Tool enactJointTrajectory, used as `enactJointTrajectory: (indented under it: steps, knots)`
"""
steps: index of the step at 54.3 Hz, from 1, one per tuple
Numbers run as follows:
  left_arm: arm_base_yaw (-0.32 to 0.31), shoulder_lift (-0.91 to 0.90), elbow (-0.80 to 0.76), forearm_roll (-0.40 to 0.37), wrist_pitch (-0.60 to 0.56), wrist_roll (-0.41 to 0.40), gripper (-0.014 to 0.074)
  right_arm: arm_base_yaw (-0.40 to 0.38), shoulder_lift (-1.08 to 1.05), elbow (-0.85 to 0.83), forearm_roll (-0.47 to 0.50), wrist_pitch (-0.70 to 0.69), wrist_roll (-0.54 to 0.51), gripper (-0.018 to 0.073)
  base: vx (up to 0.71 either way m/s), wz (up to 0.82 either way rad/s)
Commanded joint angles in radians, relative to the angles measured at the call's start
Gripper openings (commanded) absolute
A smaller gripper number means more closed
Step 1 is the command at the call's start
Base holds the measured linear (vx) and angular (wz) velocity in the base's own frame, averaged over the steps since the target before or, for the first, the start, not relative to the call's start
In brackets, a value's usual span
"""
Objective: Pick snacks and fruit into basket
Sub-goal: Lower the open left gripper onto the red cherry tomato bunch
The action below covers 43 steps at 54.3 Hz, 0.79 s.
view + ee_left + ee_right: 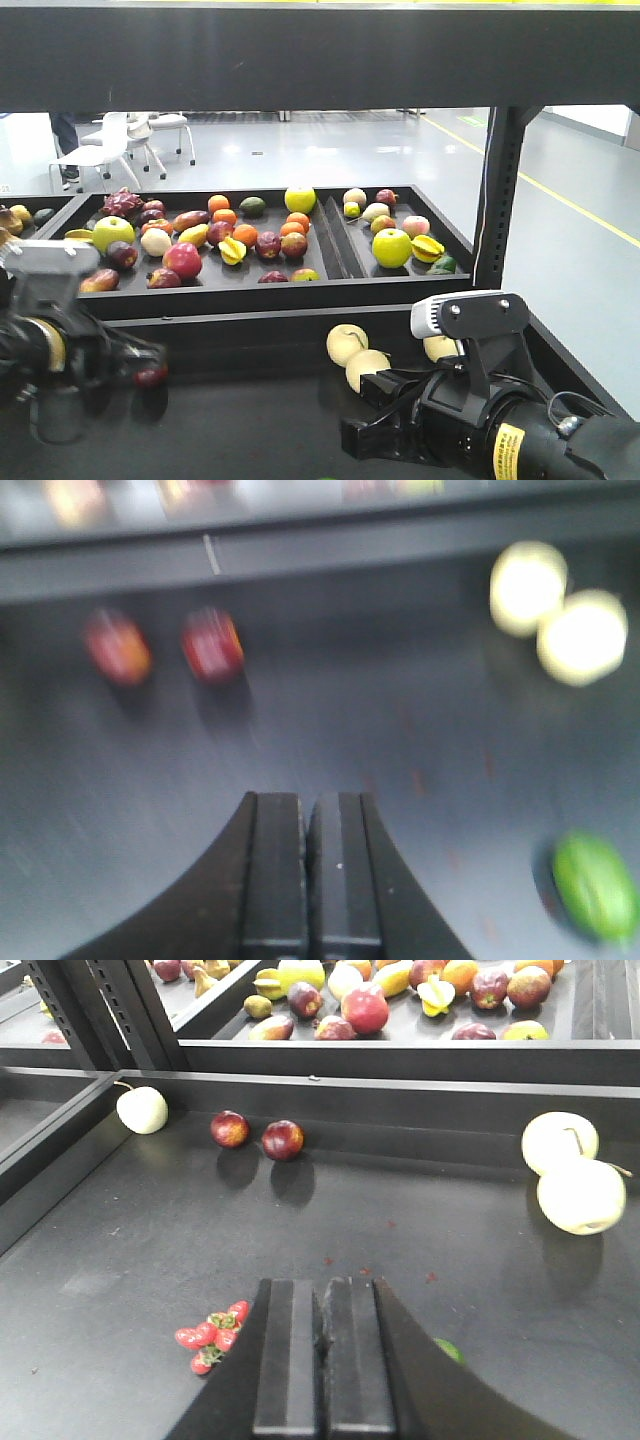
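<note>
The snacks and the basket are out of view. Loose fruit lies on the dark lower shelf [130,1250]: two pale yellow apples [581,1196], two dark red plums [283,1140], a bunch of small strawberries [213,1335] and a green fruit [595,885]. My left gripper [308,798] is shut on nothing, above the shelf, with the plums [212,643] ahead to its left. My right gripper [322,1285] is also shut and empty. The strawberries lie just left of its fingers, and the green fruit [449,1349] peeks out at its right.
Black trays [250,283] full of mixed fruit sit on the raised level behind the shelf. Another pale apple [142,1110] rests by the shelf's left wall. A black upright post [500,190] stands at the right. Both arm bodies [480,420] fill the front corners.
</note>
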State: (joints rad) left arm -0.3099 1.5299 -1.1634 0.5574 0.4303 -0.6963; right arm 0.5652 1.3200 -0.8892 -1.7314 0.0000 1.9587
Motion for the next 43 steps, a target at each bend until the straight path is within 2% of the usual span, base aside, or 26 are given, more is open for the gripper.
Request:
enactJointTrajectory:
  steps: [1,10,18,24,37,43]
  knots:
    - [-0.001,0.007,-0.038,-0.037,-0.068,0.0,0.0007,-0.003,-0.03,-0.03,-0.067,0.019,-0.005,-0.0013,0.01,0.05]
    - [-0.001,0.067,-0.038,-0.063,-0.081,0.0,0.0031,-0.003,-0.03,-0.03,-0.067,0.019,-0.005,-0.0013,0.01,0.05]
    - [-0.001,0.099,-0.038,-0.07,-0.11,0.0,0.011,-0.003,-0.03,-0.03,-0.067,0.019,-0.005,-0.0013,0.01,0.02]
    - [-0.001,0.133,-0.038,-0.07,-0.146,0.0,0.0225,-0.003,-0.03,-0.03,-0.067,0.019,-0.005,-0.0013,0.0,0.0]
    - [-0.001,0.204,-0.038,-0.07,-0.215,0.0,0.0564,-0.003,-0.03,-0.03,-0.067,0.019,-0.005,-0.0013,0.0,0.0]
    - [-0.001,0.243,-0.038,-0.072,-0.214,-0.003,0.0671,-0.003,-0.03,-0.03,-0.067,0.019,-0.005,-0.0013,0.0,0.0]
